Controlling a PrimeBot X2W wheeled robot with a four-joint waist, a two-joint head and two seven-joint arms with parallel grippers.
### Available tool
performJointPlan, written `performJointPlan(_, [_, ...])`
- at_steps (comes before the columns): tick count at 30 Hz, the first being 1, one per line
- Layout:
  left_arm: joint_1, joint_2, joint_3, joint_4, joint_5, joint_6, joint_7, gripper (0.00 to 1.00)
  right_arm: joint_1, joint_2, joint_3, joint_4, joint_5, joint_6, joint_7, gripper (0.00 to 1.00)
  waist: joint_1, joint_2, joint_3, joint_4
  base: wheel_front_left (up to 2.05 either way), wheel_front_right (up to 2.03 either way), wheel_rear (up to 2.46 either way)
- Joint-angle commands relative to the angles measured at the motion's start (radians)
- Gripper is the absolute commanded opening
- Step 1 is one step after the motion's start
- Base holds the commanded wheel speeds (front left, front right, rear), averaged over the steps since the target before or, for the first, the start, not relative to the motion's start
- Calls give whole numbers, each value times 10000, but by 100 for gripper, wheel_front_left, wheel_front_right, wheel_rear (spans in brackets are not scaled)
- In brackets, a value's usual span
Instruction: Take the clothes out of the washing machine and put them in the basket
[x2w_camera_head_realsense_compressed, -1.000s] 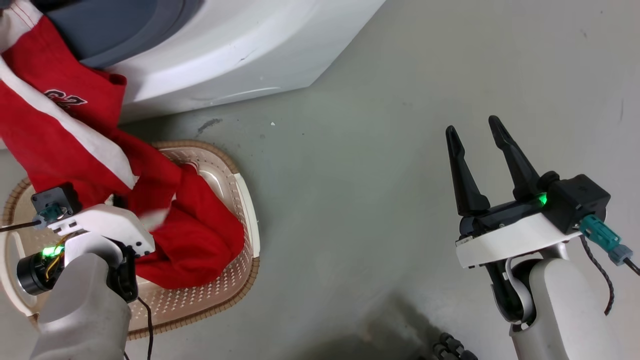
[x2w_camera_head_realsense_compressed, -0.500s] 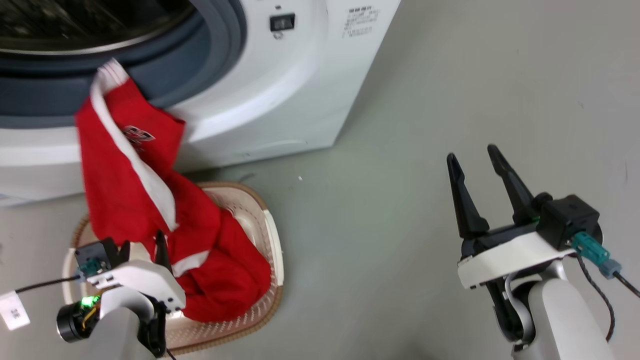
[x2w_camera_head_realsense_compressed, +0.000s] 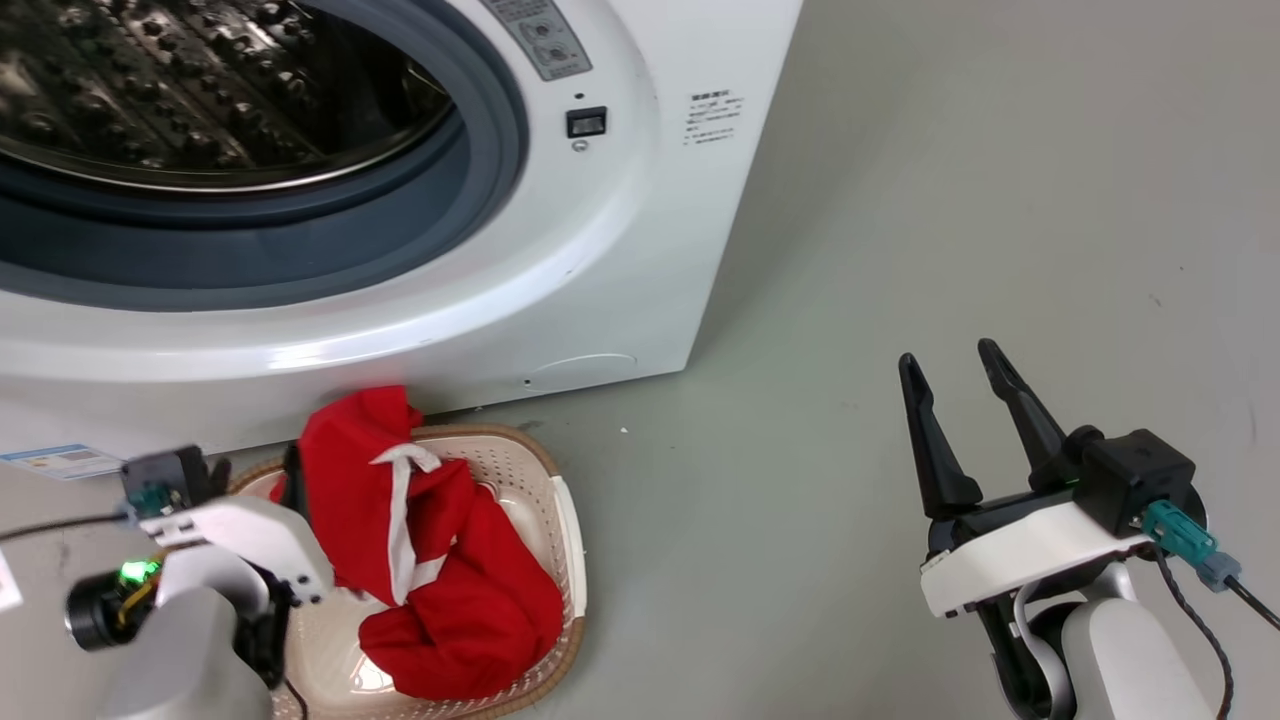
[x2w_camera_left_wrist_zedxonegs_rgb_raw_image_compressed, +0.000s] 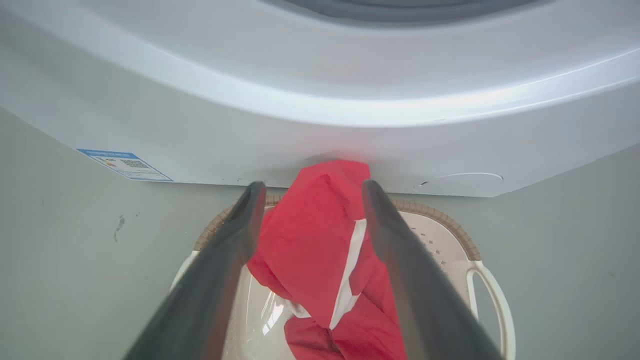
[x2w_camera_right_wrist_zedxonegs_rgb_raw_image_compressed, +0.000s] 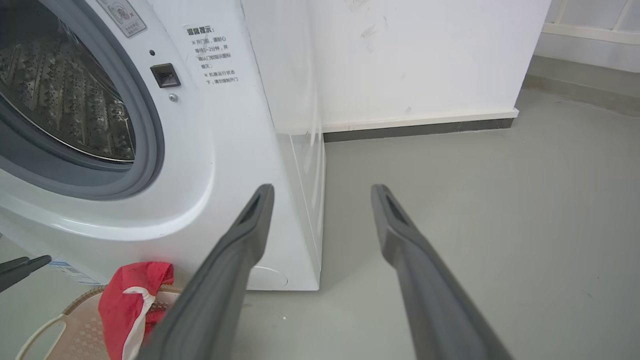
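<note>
On the grey floor (x2w_camera_head_realsense_compressed: 850, 230), tight against the foot of the washing machine (x2w_camera_head_realsense_compressed: 620, 260), sits the basket (x2w_camera_head_realsense_compressed: 573, 560), its far rim just under the white front panel. The clothes (x2w_camera_head_realsense_compressed: 470, 610) lie heaped in it. A red bundle fills the right and near part, and 1 fold with a white stripe stands up at the far end, rising above the rim close against the machine's base. Bare cream bottom shows on the basket's left side.

The left gripper (x2w_camera_left_wrist_zedxonegs_rgb_raw_image_compressed: 313, 187) hovers at the basket's far left corner, its 2 fingers spread wide and pointing at the machine. In the left wrist view the raised red fold appears between them; whether the cloth brushes either finger cannot be told, but they are not clamped on it.

The right gripper (x2w_camera_head_realsense_compressed: 947, 353) hangs far to the right over bare floor, well apart from basket and machine, its 2 fingers likewise parted with nothing between them.

The machine's mouth stands uncovered: the grey rubber ring (x2w_camera_head_realsense_compressed: 330, 240) circles the perforated drum (x2w_camera_head_realsense_compressed: 200, 90), and the stretch of drum in sight is studded bare metal. A blue-and-white sticker (x2w_camera_left_wrist_zedxonegs_rgb_raw_image_compressed: 125, 164) sits low on the machine's front, to the basket's left. In the right wrist view a white wall (x2w_camera_right_wrist_zedxonegs_rgb_raw_image_compressed: 425, 60) with dark skirting runs behind the machine.
</note>
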Motion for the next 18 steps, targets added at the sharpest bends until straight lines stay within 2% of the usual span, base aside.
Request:
performJointPlan(1, [-202,145,-51,119,84,-42,103,100,56,4,14,-59,69,-7,3,100,1,-1,137,-140,0,0,0])
performJointPlan(11, [-1141,697,-6,942,-97,-109,598,100,-257,4,63,82,383,-7,-303,100,1,-1,931,-715,0,0,0])
performJointPlan(18, [-1377,683,-71,1411,-198,-205,746,100,-497,2,101,220,469,-7,-494,100,1,-1,1340,-814,0,0,0])
